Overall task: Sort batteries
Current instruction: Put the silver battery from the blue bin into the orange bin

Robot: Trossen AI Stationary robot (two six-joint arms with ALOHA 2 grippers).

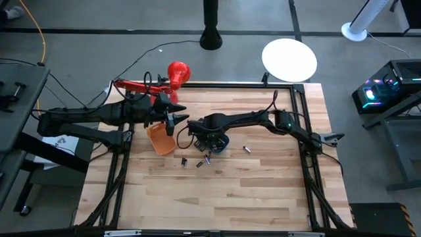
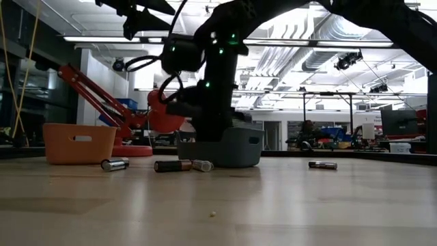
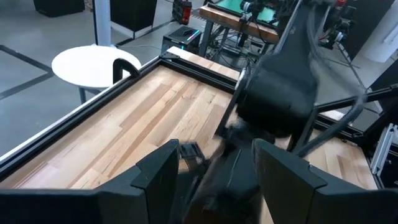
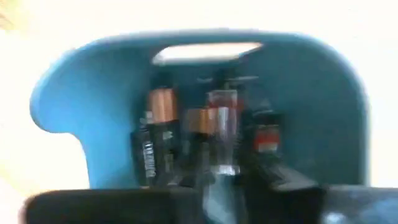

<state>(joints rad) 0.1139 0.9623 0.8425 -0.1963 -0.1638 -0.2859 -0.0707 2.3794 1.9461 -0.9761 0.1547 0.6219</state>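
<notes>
My right gripper [image 1: 212, 141] reaches down into the teal bin [image 1: 222, 146], which the low view shows as a grey tub [image 2: 239, 147]. In the right wrist view its fingers stand close on either side of a silvery battery [image 4: 222, 134]. Dark batteries with copper ends [image 4: 160, 124] lie on the bin's floor. Loose batteries lie on the wood: three in front of the bins [image 1: 183, 162], [image 1: 199, 163], [image 1: 208, 158] and one to the right [image 1: 247, 150]. My left gripper [image 1: 175, 121] hovers open above the orange bin [image 1: 161, 140], touching nothing. My right gripper is shut on the silvery battery [image 4: 222, 155], pinched between the two fingers from above, pointing down into the teal bin. The battery stands roughly along the fingers. Blur hides whether its lower end rests on the bin's floor.
A red desk lamp [image 1: 176, 72] lies by the table's far edge behind the orange bin. A black frame [image 1: 299, 99] runs around the table. Open wood [image 1: 217, 197] stretches toward the near edge. The two arms stand close together above the bins.
</notes>
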